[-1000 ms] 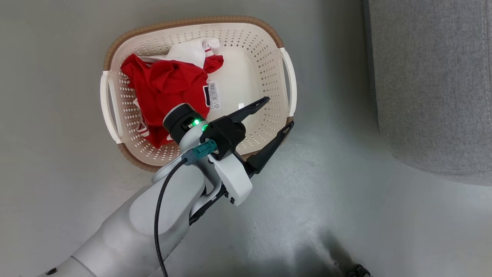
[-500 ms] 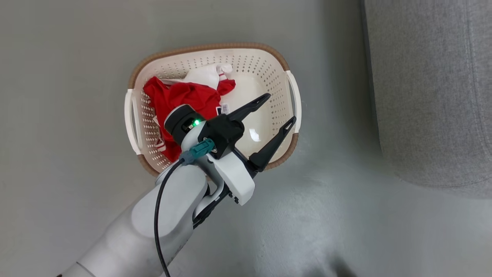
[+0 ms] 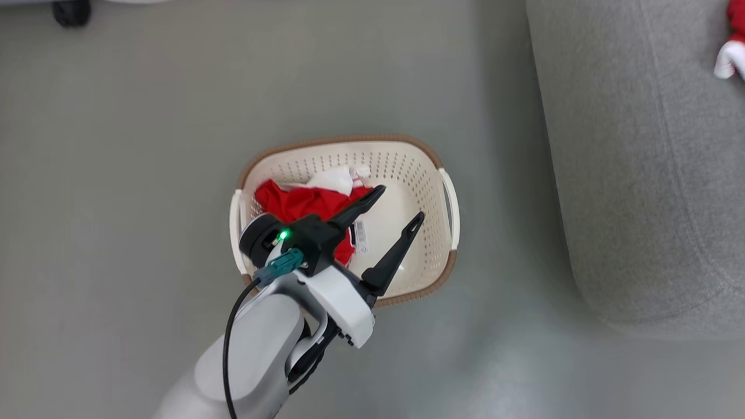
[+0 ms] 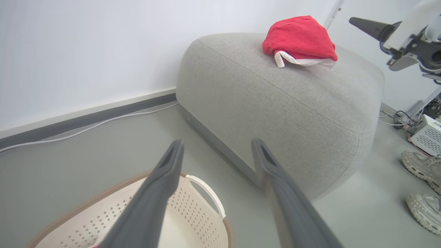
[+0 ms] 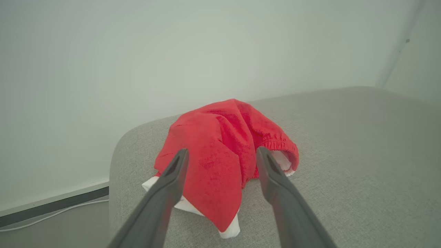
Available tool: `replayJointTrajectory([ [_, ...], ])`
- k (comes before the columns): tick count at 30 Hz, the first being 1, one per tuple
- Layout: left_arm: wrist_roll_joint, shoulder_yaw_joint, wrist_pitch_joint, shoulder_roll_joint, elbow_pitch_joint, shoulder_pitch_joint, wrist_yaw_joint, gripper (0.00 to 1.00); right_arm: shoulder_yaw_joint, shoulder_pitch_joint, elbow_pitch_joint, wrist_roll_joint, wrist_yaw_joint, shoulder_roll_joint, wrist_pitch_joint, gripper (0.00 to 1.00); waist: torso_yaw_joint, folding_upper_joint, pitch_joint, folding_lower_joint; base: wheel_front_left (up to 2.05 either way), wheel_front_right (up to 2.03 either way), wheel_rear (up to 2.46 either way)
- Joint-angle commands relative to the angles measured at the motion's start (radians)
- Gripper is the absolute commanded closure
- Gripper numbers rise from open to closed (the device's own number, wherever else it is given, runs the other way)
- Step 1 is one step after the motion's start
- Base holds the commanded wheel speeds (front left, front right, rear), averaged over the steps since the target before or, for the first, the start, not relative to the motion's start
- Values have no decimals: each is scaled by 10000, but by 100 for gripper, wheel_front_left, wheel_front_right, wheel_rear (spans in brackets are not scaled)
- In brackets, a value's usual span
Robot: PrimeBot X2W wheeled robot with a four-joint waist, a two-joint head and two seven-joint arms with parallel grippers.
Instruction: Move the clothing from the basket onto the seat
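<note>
In the head view, the remaining clothing point(image 3: 297, 203) lay bunched in the left half of the basket point(image 3: 407, 174). It was red with a white fold at its far end, and its near end was hidden under the left wrist. The left jaws hung above the basket, spread wide and holding nothing. One finger crossed the heap's right edge, and the other stood over the basket's bare bottom. The heap therefore lay to the left of the gap between the jaws and below it, not inside it. Its long axis could not be told with so much of it covered.

Further right stood the seat point(image 3: 628, 174), apart from the basket across a strip of floor point(image 3: 500, 233). One red garment point(image 4: 299, 38) already rested on top of the seat. The right jaws were open but drawn back, clear of it, and the fabric lay slack on the cushion rather than pinched.

The left arm was much the nearer to the basket, so the next grasp probably called for a shift leftward and down.
</note>
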State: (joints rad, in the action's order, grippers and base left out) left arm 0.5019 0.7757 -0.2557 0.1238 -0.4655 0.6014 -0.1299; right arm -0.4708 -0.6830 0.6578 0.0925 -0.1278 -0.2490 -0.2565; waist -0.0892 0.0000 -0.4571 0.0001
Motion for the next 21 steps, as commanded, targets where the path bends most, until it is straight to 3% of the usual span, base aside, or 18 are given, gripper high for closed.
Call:
replayJointTrajectory([
  [1,26,-371,-61,91,243,-155,-8,0,236,301,-323,141,-29,-180,-53,0,182,0,503,-1,0,0,0],
  [21,-451,-3288,-61,16,167,-2516,-8,0,3730,2415,-1452,1673,-29,120,-53,0,1100,0,2957,-1,0,0,0],
])
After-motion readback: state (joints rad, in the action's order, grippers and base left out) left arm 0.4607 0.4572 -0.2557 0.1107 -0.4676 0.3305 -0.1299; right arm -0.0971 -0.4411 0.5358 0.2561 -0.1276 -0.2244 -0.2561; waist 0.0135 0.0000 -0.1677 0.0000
